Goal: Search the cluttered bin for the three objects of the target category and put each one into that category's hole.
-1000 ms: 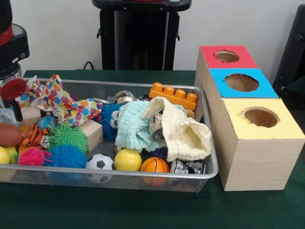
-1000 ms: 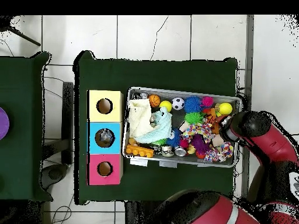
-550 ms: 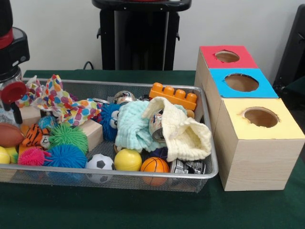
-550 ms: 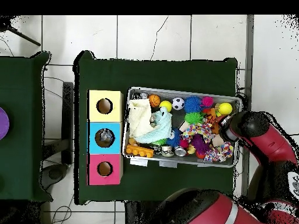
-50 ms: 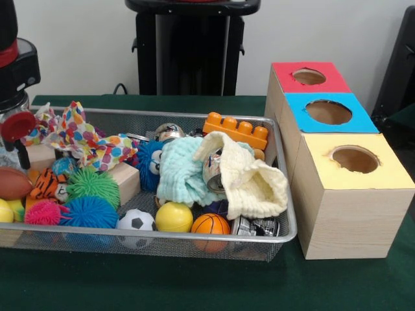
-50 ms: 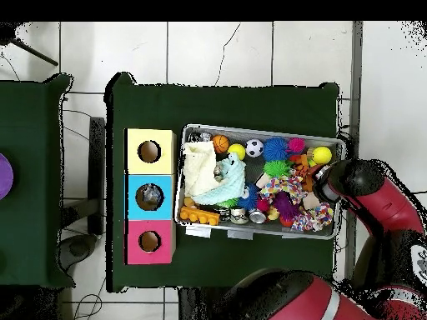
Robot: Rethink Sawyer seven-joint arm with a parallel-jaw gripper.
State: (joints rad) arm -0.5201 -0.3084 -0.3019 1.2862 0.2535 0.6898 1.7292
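A wire mesh bin [image 5: 194, 236] holds mixed toys: a soccer ball [image 5: 136, 221], a yellow ball [image 5: 174, 217], a basketball [image 5: 210, 225], spiky balls [image 5: 89, 212], an orange brick [image 5: 237, 129], metal cans [image 5: 214, 170] and cream [image 5: 256, 184], mint [image 5: 181, 172] and dotted [image 5: 81, 139] cloths. Three wooden boxes stand beside it, with holes topped red [image 5: 310, 78], blue [image 5: 329, 112] and yellow [image 5: 355, 162]. My gripper [image 5: 18, 133] hangs over the bin's left end in the front view, above a brown football [image 5: 13, 183] and a tiger toy [image 5: 47, 183]. From overhead the gripper [image 6: 329, 185] sits at the bin's right end.
A green cloth [image 5: 194, 285] covers the table. In the overhead view the blue box's hole [image 6: 149, 197] has something grey inside. A wooden block [image 5: 126, 178] lies among the toys. The arm [image 6: 375, 208] reaches in beside the bin's short end.
The gripper head has shifted only slightly at the bin's end. The bin's contents have not moved.
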